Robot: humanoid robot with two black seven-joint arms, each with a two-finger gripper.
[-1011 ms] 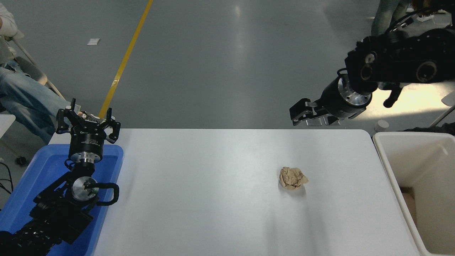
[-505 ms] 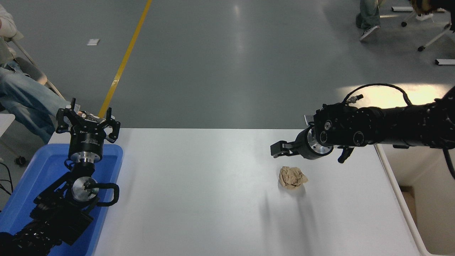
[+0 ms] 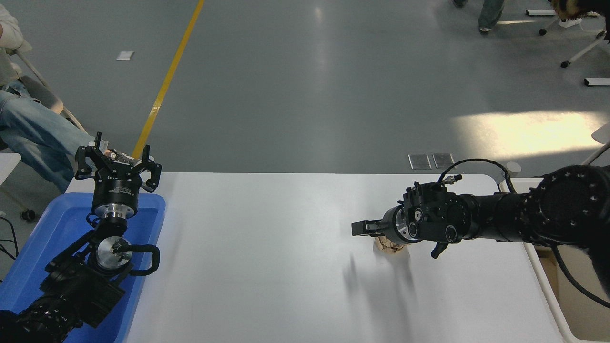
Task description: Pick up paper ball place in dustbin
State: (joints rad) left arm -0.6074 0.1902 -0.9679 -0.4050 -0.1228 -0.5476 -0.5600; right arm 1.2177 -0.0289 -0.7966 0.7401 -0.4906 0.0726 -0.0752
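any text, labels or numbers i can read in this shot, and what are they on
None can be read.
Left gripper: small white print on its black body, too small and blurred to read.
Right gripper, paper ball, dustbin, blue tray, table: no print visible.

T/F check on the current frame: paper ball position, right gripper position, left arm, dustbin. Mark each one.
1. The paper ball lies on the white table. True.
2. The paper ball is already in the dustbin. False: it is on the table, mostly hidden under the right arm's wrist.
3. The right gripper reaches in from the right, just above the ball. True.
4. The left gripper is holding the ball. False: it is open and empty, parked over the blue tray at the lower left.
5. The dustbin stands at the table's left end. False: it stands at the right end.
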